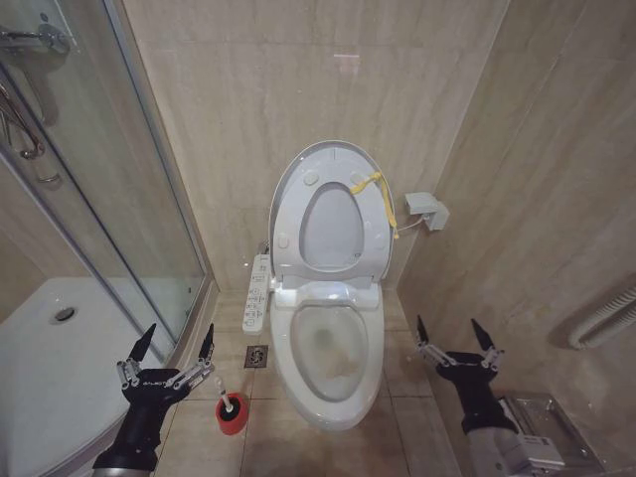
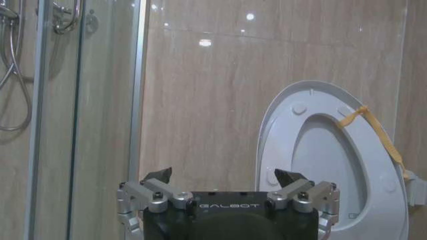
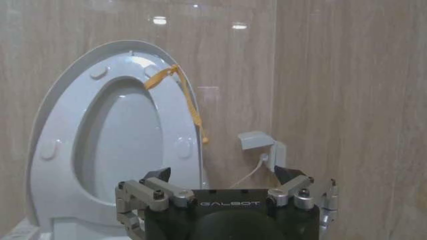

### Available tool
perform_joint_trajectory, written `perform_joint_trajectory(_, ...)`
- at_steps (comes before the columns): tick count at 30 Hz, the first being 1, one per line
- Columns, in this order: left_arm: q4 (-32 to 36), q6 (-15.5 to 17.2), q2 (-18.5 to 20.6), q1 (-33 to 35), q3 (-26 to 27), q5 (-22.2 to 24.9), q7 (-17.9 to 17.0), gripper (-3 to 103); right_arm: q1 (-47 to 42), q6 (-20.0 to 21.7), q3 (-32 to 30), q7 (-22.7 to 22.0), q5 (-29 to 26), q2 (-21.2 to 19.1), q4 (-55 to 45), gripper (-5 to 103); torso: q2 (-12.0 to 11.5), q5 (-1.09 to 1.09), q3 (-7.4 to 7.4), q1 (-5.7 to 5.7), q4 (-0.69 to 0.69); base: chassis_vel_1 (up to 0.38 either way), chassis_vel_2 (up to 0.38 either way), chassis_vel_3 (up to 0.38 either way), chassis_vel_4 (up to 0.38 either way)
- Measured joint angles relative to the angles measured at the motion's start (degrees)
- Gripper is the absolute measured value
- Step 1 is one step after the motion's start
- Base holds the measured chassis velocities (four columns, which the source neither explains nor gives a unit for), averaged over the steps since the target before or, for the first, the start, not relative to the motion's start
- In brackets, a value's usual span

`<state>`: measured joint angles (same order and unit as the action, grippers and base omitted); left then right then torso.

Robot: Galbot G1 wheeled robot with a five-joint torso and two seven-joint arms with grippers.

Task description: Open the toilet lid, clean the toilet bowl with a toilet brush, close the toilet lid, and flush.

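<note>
The toilet lid (image 1: pixel 328 224) stands raised against the back wall, with the ring seat (image 1: pixel 370 234) up in front of it and a yellow cord (image 1: pixel 383 199) tied at its edge. Below it the toilet bowl (image 1: pixel 328 348) lies open. The toilet brush (image 1: pixel 223 395) stands in a red cup (image 1: pixel 233 415) on the floor left of the bowl, its head hidden in the cup. My left gripper (image 1: pixel 180 333) is open just left of the brush, fingers up. My right gripper (image 1: pixel 447 326) is open to the right of the bowl. The wrist views show the left gripper (image 2: pixel 223 175), the right gripper (image 3: pixel 222 172) and the raised lid (image 2: pixel 327 165) (image 3: pixel 120 145).
A glass shower enclosure (image 1: pixel 129 199) with a white tray (image 1: pixel 60 338) fills the left side. A control panel (image 1: pixel 258 293) hangs on the toilet's left flank, above a floor drain (image 1: pixel 256 356). A wall box (image 1: pixel 425 209) sits right of the lid. Pipes (image 1: pixel 606 318) run along the right wall.
</note>
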<state>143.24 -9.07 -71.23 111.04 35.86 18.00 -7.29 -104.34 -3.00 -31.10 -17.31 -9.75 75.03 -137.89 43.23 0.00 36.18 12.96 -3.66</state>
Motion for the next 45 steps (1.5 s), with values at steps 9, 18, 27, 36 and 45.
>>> perform_joint_trajectory(9,0.0,0.0,0.0,0.0,0.0,0.0,0.0,100,1.48,0.59,0.69,-0.16,-1.11,-0.58,-0.18,100,0.0,0.0,0.0,0.0,-0.01,0.0,0.0,0.0,0.0)
perform_joint_trajectory(18,0.0,0.0,0.0,0.0,0.0,0.0,0.0,100,1.26,1.61,0.85,-1.38,-1.21,0.35,-0.85,100,0.0,0.0,0.0,0.0,-0.01,0.0,0.0,0.0,0.0)
perform_joint_trajectory(27,0.0,0.0,0.0,0.0,0.0,0.0,0.0,100,1.26,1.69,0.89,-1.48,-1.16,0.41,-0.87,100,0.0,0.0,0.0,0.0,-0.01,0.0,0.0,0.0,0.0)
perform_joint_trajectory(36,0.0,0.0,0.0,0.0,0.0,0.0,0.0,100,1.27,1.7,0.89,-1.51,-1.14,0.41,-0.87,100,0.0,0.0,0.0,0.0,-0.01,0.0,0.0,0.0,0.0)
perform_joint_trajectory(45,0.0,0.0,0.0,0.0,0.0,0.0,0.0,100,1.28,1.7,0.88,-1.51,-1.14,0.41,-0.87,100,0.0,0.0,0.0,0.0,-0.01,0.0,0.0,0.0,0.0)
